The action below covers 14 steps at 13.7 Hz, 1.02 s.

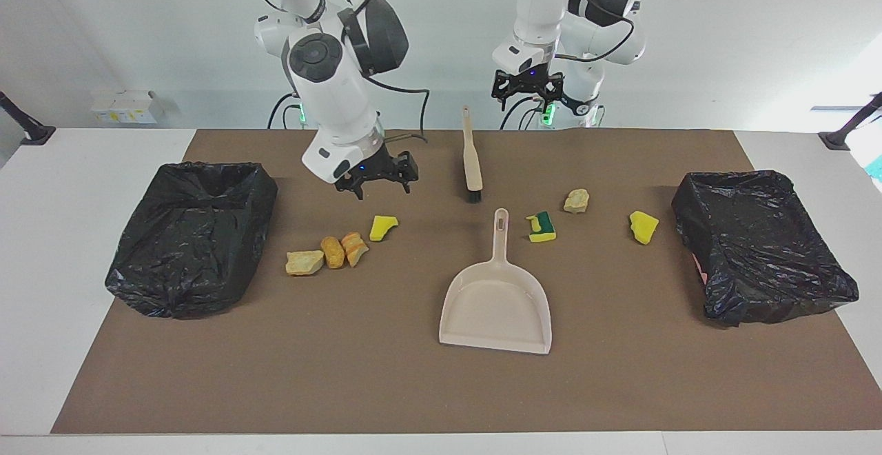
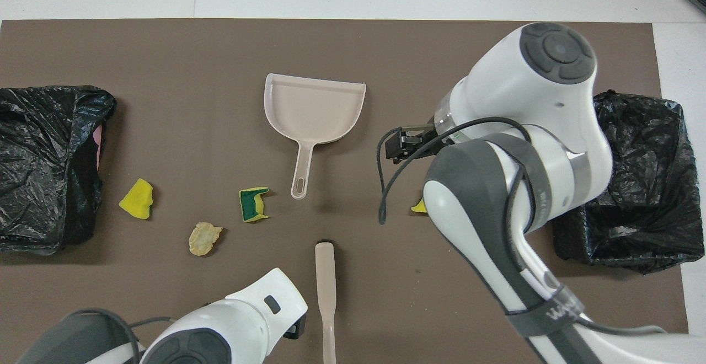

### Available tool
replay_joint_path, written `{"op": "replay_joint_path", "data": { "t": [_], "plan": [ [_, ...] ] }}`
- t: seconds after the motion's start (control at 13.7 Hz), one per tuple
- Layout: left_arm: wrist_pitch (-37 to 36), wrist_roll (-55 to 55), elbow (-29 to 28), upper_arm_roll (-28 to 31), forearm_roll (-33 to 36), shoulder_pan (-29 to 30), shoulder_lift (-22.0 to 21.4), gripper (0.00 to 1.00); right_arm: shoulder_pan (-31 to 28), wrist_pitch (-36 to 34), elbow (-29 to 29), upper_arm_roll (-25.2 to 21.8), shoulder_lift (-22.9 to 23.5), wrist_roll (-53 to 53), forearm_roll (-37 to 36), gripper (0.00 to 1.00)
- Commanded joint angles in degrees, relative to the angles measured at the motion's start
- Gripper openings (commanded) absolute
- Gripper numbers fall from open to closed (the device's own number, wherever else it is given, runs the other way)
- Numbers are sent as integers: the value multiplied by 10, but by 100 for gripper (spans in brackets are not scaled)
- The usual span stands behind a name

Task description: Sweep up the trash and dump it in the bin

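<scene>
The trash lies in two groups on the brown mat. Toward the right arm's end are a yellow sponge piece [image 1: 383, 227] and three tan-orange chunks [image 1: 333, 251]. Toward the left arm's end are a green-backed sponge [image 1: 542, 227] [image 2: 253, 204], a tan chunk [image 1: 576, 200] [image 2: 204, 238] and a yellow piece [image 1: 643, 227] [image 2: 138, 198]. My right gripper [image 1: 381, 189] [image 2: 405, 144] is open and empty, in the air over the first group. My left gripper [image 1: 527, 103] is open and empty, raised over the robots' edge of the mat beside the brush handle.
A beige dustpan [image 1: 496, 303] [image 2: 314, 107] lies mid-mat, handle toward the robots. A beige-handled brush [image 1: 473, 158] [image 2: 325, 292] lies nearer the robots. Black-bagged bins stand at the right arm's end [image 1: 193, 234] [image 2: 645, 187] and the left arm's end [image 1: 761, 245] [image 2: 47, 165].
</scene>
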Motion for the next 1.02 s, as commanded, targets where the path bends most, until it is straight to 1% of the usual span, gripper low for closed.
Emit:
{"op": "replay_joint_path", "data": {
  "t": [0.0, 0.15, 0.22, 0.29, 0.44, 0.51, 0.58, 0.66, 0.73, 0.8, 0.95],
  "plan": [
    [44, -22, -57, 10, -4, -40, -24, 100, 41, 47, 24, -2, 37, 76, 11, 100],
    [67, -37, -72, 10, -10, -69, -15, 100, 66, 90, 31, -2, 61, 123, 10, 100],
    [103, -62, -98, 10, -10, -85, -14, 100, 81, 116, 38, -3, 75, 149, 10, 100],
    [135, -87, -116, 10, -10, -107, -2, 100, 95, 142, 50, -3, 96, 176, 9, 100],
    [152, -107, -119, 10, -14, -128, 25, 100, 117, 157, 92, -4, 142, 206, 6, 100],
    [168, -121, -126, 10, -15, -144, 32, 100, 120, 164, 109, -4, 161, 214, 3, 100],
    [190, -133, -131, 10, -15, -148, 40, 100, 125, 175, 116, -4, 173, 215, 2, 100],
    [203, -146, -134, 10, -15, -154, 54, 100, 132, 187, 116, -4, 182, 215, 2, 100],
    [215, -167, -134, 10, -15, -174, 69, 100, 139, 198, 115, -5, 191, 215, 1, 100],
    [234, -180, -134, 10, -15, -179, 77, 100, 145, 200, 114, -6, 197, 215, -1, 100],
    [244, -182, -132, 10, -18, -180, 82, 100, 145, 193, 108, -3, 197, 214, -21, 99]
  ]
}}
